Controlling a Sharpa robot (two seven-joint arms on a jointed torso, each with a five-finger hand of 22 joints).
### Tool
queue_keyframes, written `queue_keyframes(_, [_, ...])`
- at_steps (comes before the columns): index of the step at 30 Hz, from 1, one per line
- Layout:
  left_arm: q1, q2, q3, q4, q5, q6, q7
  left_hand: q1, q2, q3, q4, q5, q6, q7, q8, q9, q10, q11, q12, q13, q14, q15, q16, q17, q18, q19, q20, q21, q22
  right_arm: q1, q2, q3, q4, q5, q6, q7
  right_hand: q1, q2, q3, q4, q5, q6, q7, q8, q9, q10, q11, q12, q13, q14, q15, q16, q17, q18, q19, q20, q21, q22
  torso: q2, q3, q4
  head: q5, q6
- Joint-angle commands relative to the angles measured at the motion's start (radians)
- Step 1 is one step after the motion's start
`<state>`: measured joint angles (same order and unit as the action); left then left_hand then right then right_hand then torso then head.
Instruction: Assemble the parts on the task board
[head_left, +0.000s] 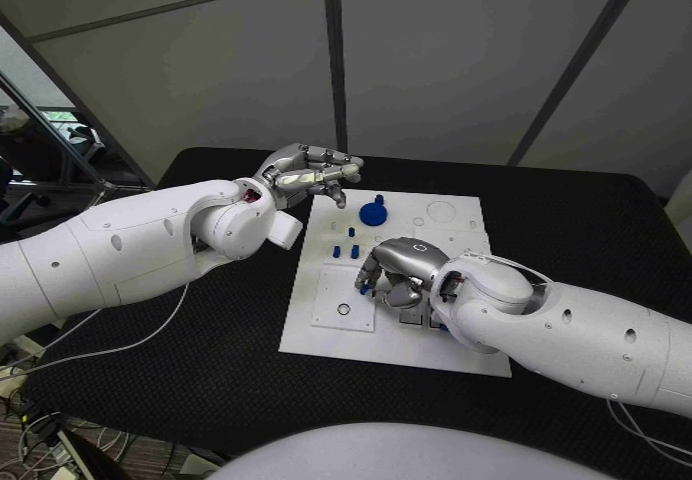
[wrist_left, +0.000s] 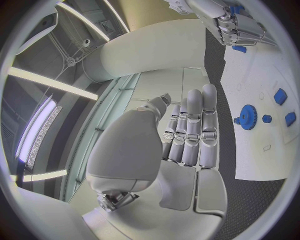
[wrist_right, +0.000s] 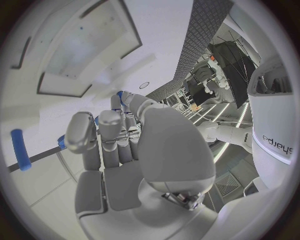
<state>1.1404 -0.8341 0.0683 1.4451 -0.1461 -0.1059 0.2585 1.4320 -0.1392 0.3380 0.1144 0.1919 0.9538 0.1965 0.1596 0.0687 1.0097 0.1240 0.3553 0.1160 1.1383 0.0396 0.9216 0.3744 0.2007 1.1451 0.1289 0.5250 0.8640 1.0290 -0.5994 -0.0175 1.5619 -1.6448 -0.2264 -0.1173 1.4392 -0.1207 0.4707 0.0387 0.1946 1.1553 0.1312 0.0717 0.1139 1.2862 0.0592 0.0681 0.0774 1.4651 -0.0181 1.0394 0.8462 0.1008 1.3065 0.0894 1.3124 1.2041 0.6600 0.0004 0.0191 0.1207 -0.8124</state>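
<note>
The right hand (head_left: 397, 272) is down over the middle of the task board (head_left: 325, 335), fingers curled in and bunched well above the white surface. In the right wrist view the fingers (wrist_right: 112, 135) lie side by side, and a bit of blue shows at their tips, pinched there. A small blue peg (wrist_right: 20, 150) is held at that hand's fingertips.

Over to the left hand (head_left: 306, 175): it's raised off the far left corner of the board, past its edge, over the black table (head_left: 577, 230). Its wrist view shows the fingers (wrist_left: 194, 130) straight and lying close together, thumb alongside, nothing in them.

The parts, then. A blue gear (head_left: 374, 212) sits on the far half of the board, between the two hands, nearer the left one and touching neither. The same gear (wrist_left: 248, 117) shows in the left wrist view, with small blue pieces (wrist_left: 280, 96) close around it. A cluster of little blue pegs (head_left: 346, 247) stands just beyond the right hand.

The near left part of the board lies bare, with a small ring (head_left: 343, 309) marked in it. Black table runs wide on every side of the board.
</note>
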Motion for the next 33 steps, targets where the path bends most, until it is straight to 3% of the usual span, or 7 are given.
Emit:
queue_keyframes(1, [0.002,0.001,0.001,0.0,0.004,0.014,0.0,-0.01,0.003,-0.005,-0.001,-0.003,-0.002,0.002,0.006,-0.001,-0.004,-0.001,0.003,0.001,-0.007,0.0,-0.004,-0.001,-0.019,-0.005,0.003,-0.007,-0.001,-0.002,0.003,-0.004,-0.002,-0.023,0.047,-0.019,-0.012,0.003,0.001,-0.001,0.0,-0.003,0.007,0.004,0.001,-0.003,0.006,-0.004,0.0,0.015,0.001,0.0,-0.003,-0.012,-0.007,0.002,-0.001,-0.002,0.001,-0.0002,-0.0003,0.0,0.001])
queue_keyframes(5, [0.002,0.002,0.001,0.0,0.004,0.015,-0.001,-0.01,0.003,-0.005,-0.001,-0.003,-0.002,0.002,0.006,-0.001,-0.004,-0.001,0.003,0.001,-0.007,0.0,-0.004,-0.001,-0.019,-0.005,0.003,-0.007,-0.001,-0.002,0.007,-0.005,-0.003,-0.027,0.043,-0.023,-0.019,0.001,0.001,0.0,-0.001,-0.016,0.011,-0.004,-0.002,-0.018,0.009,-0.007,-0.002,0.012,0.004,0.003,-0.002,-0.011,-0.011,0.004,-0.002,-0.004,0.0,-0.0002,-0.0006,0.0,0.001])
queue_keyframes(10, [0.002,0.002,0.001,0.0,0.004,0.019,-0.005,-0.011,0.004,-0.006,0.0,-0.003,-0.002,0.002,0.007,-0.001,-0.006,0.0,0.004,0.001,-0.007,0.0,-0.004,-0.002,-0.019,-0.005,0.004,-0.008,-0.002,-0.002,0.009,-0.005,-0.004,-0.029,0.034,-0.029,-0.041,-0.013,0.004,0.006,0.0,-0.089,0.033,-0.012,-0.019,-0.092,0.031,-0.008,-0.013,0.009,0.022,0.021,0.007,-0.012,-0.014,0.018,0.0,-0.001,0.0,-0.0008,0.0002,0.0,0.001])
queue_keyframes(17, [0.002,0.001,0.001,0.0,0.004,0.027,-0.012,-0.012,0.003,-0.007,0.001,-0.003,-0.005,0.003,0.007,-0.001,-0.009,0.0,0.006,0.001,-0.008,0.0,-0.004,-0.003,-0.019,-0.005,0.004,-0.009,-0.003,-0.002,0.002,-0.005,0.005,-0.051,-0.024,-0.041,-0.053,-0.03,0.004,0.006,0.0,-0.163,0.032,-0.011,-0.038,-0.157,0.041,0.001,-0.013,0.0,0.03,0.032,0.007,-0.009,-0.024,0.029,-0.003,-0.005,0.0,0.0006,-0.0003,0.001,0.003])
queue_keyframes(26, [0.002,0.001,0.001,-0.002,0.004,0.035,-0.02,-0.013,0.003,-0.008,0.001,-0.003,-0.006,0.003,0.007,-0.001,-0.011,0.001,0.007,0.001,-0.008,0.001,-0.004,-0.003,-0.019,-0.005,0.004,-0.01,-0.004,-0.003,-0.033,-0.005,0.046,-0.077,-0.115,-0.058,-0.062,-0.044,-0.005,0.005,0.003,-0.171,0.03,-0.008,-0.039,-0.158,0.04,0.01,-0.011,0.002,0.029,0.041,0.009,-0.011,-0.017,0.03,0.004,0.004,0.0,0.0005,-0.001,-0.002,0.008])
queue_keyframes(31, [0.002,0.0,0.001,-0.004,0.004,0.037,-0.022,-0.013,0.003,-0.009,0.001,-0.003,-0.006,0.003,0.007,-0.001,-0.011,0.001,0.007,0.001,-0.008,0.001,-0.004,-0.003,-0.019,-0.005,0.004,-0.01,-0.004,-0.003,-0.081,-0.004,0.096,-0.079,-0.158,-0.054,-0.065,-0.045,-0.006,0.007,0.003,-0.169,0.031,-0.006,-0.039,-0.159,0.04,0.011,-0.01,0.001,0.03,0.04,0.007,-0.011,-0.016,0.03,0.004,0.005,0.001,0.002,-0.0027,0.001,0.01])
queue_keyframes(33, [0.002,-0.001,0.001,-0.004,0.004,0.037,-0.022,-0.013,0.003,-0.009,0.001,-0.003,-0.006,0.003,0.007,-0.001,-0.011,0.001,0.007,0.001,-0.008,0.001,-0.004,-0.003,-0.019,-0.005,0.004,-0.01,-0.004,-0.002,-0.109,-0.003,0.124,-0.078,-0.165,-0.055,-0.067,-0.046,-0.008,0.008,0.003,-0.167,0.032,-0.005,-0.038,-0.16,0.041,0.012,-0.01,0.0,0.03,0.039,0.005,-0.01,-0.017,0.03,0.004,0.004,0.0,0.0005,-0.0021,-0.001,0.01])
